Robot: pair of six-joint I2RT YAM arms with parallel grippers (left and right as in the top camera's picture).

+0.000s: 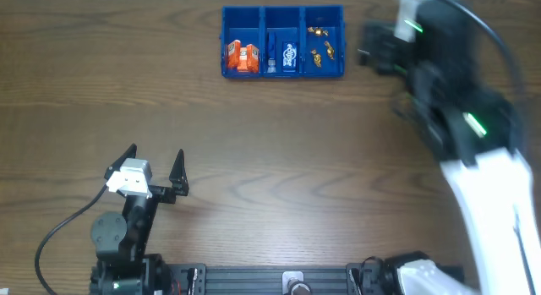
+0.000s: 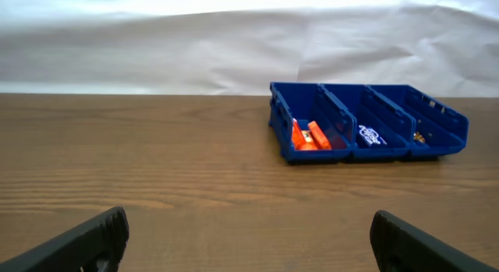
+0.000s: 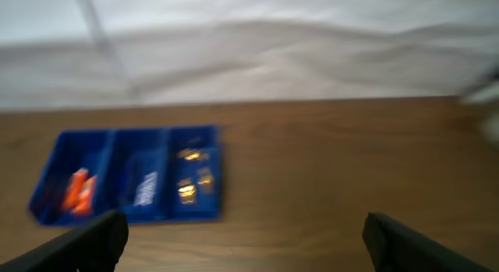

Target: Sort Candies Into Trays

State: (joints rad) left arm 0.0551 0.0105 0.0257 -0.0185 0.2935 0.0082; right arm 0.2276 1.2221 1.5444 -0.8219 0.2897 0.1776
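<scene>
- The left gripper (image 1: 156,151) is held near left over the brown wooden table (image 1: 254,143), jaws spread wide, nothing gripped.
- The right gripper (image 3: 243,221) is raised far right, equally wide and empty.
- In the far blue three-compartment plastic tray (image 1: 283,74), orange wrapped candies (image 1: 242,57) are kept left, a blue-white wrapped candy (image 1: 289,54) middle, small gold wrapped candies (image 1: 321,48) right.
- The candies are judged light, small and slippery-wrapped; each is best pinched across its body.

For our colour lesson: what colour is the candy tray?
Blue; the tray shows best in the left wrist view.
</scene>
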